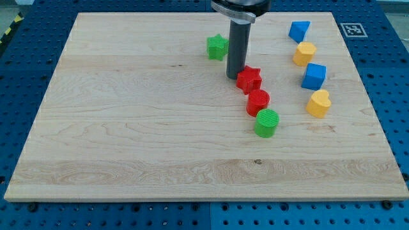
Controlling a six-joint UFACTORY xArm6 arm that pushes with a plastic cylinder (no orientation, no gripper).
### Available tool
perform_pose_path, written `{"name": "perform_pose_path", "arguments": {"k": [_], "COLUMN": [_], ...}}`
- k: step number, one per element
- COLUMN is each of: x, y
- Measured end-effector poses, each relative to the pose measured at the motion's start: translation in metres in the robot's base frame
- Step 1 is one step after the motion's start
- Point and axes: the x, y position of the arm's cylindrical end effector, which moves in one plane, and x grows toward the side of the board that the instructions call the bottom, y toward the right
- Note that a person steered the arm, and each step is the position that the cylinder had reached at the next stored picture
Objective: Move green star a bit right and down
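Observation:
The green star point(217, 46) lies near the view's top, a little right of the middle. My tip point(233, 76) is below and to the right of the green star, a short gap apart from it. The tip stands right at the left edge of a red star point(249, 78); I cannot tell whether they touch. The rod rises from the tip to the top edge of the view.
A red cylinder point(258, 101) and a green cylinder point(266, 122) lie in a line below the red star. On the view's right lie two blue blocks point(298, 30) point(314, 76) and two yellow blocks point(305, 53) point(318, 103). The wooden board point(128, 128) rests on a blue perforated table.

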Motion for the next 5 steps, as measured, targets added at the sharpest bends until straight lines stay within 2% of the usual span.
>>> {"name": "perform_pose_path", "arguments": {"k": [1, 3, 4, 5], "x": [0.0, -0.015, -0.055, -0.097], "y": [-0.006, -0.094, -0.139, -0.136]}}
